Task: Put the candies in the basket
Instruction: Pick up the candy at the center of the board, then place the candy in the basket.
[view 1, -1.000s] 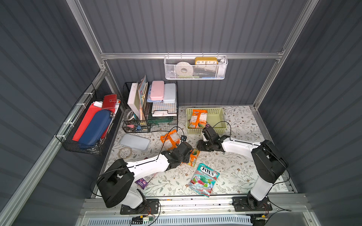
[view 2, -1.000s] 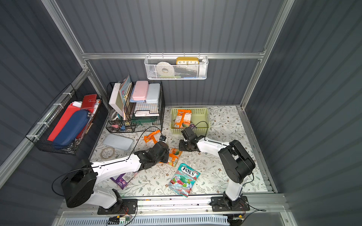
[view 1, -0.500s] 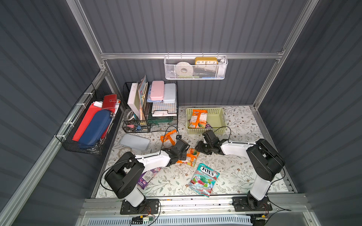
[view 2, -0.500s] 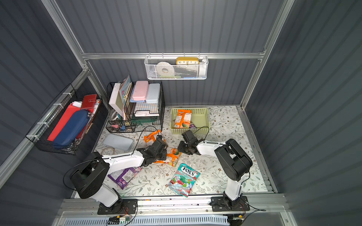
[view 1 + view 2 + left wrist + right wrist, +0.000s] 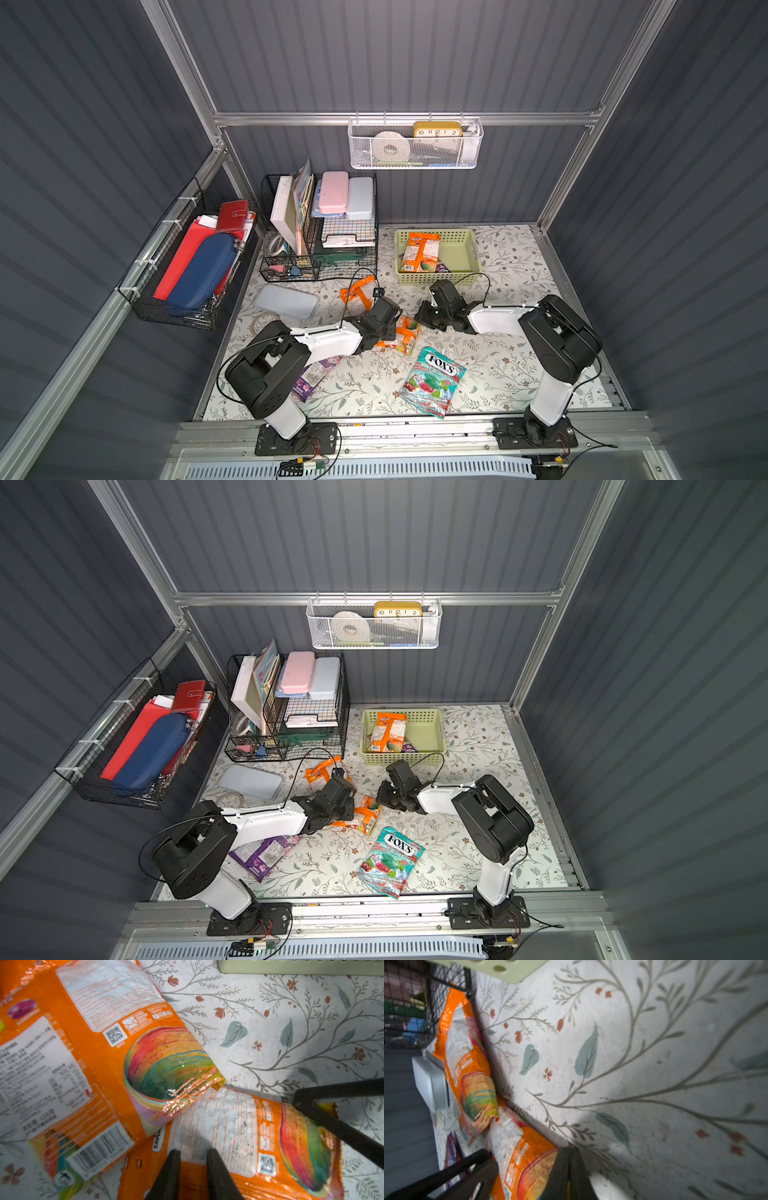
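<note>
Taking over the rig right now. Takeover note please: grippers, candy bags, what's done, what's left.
Left gripper: part open just above the near orange bag, which lies on the table.
Right gripper: shut on a corner of the same bag.
Basket holds the stored orange bag and the stored purple bag, which is partly hidden.
On the table: near orange bag, far orange bag overlapping its end, teal FOX'S bag, loose purple bag.
Done: two of six. Left: four.

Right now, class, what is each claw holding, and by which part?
One orange candy bag: the right claw pinches a corner at its rainbow-printed end; the left claw is part open over its back panel, holding nothing.
</note>
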Controlling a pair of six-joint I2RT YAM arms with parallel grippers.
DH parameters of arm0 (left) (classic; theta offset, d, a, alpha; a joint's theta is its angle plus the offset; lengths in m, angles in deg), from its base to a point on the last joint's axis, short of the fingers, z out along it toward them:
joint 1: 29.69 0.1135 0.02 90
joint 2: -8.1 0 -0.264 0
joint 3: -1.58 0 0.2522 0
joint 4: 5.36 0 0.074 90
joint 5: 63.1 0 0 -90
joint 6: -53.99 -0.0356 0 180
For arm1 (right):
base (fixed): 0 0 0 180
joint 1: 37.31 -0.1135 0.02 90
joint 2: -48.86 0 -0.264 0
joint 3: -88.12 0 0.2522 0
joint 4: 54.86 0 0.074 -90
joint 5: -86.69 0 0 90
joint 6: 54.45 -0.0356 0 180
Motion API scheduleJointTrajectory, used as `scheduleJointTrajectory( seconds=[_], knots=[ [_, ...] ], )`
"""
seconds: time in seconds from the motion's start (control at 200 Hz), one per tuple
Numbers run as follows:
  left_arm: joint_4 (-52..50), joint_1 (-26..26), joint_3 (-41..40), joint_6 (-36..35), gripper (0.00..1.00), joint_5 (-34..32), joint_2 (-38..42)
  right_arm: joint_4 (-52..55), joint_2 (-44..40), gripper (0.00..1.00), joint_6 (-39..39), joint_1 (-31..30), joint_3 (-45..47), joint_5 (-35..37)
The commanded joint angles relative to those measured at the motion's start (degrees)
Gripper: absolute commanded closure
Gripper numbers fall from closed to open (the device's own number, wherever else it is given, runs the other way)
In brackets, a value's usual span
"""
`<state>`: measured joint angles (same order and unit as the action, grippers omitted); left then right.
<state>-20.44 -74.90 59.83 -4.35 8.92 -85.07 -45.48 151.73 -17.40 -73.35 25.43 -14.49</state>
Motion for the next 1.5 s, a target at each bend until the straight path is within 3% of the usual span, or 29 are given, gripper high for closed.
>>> scheduleJointTrajectory(
  seconds=[0.0, 0.085, 0.275, 0.485, 0.55, 0.76, 0.906, 1.156, 1.496],
  knots=[
    [-2.91, 0.06, -1.52, 1.12, 0.71, 1.27, -0.51, -4.39, -2.68, 1.00, -0.59, -0.65, 1.02, -2.13],
    [-3.61, 0.06, -1.08, 1.05, 0.67, 1.63, 0.88, -4.75, -4.39, 1.00, -0.66, -0.76, 1.42, -2.44],
    [-7.14, 0.04, 1.13, -1.45, 0.47, 3.09, 6.26, -4.16, -11.03, 1.00, -1.73, -1.47, 2.43, -2.03],
    [-12.41, 0.06, 5.23, -7.97, 0.17, 2.45, 13.41, 3.67, -23.15, 1.00, -2.57, -1.95, 2.02, 6.35],
    [-13.85, 0.04, 6.60, -10.26, 0.01, 2.31, 14.38, 5.27, -26.71, 1.00, -3.15, -2.00, 1.99, 9.50],
    [-14.37, 0.08, 6.57, -15.88, 0.01, -3.56, 13.86, 6.57, -33.08, 1.00, -4.33, -1.90, -0.16, 19.20],
    [-8.81, -0.03, 2.89, -16.75, 0.01, -1.03, 13.07, 7.34, -35.05, 1.00, -1.99, -1.61, -4.72, 27.02],
    [-5.40, -0.02, 0.44, -18.25, 0.01, -1.44, 12.10, 3.05, -28.53, 1.00, 1.43, 1.17, -12.76, 37.45],
    [-4.87, -0.08, -1.08, -18.21, 0.01, -2.24, 14.49, -8.09, -16.73, 1.00, 1.41, 6.98, -19.57, 42.58]
  ],
)
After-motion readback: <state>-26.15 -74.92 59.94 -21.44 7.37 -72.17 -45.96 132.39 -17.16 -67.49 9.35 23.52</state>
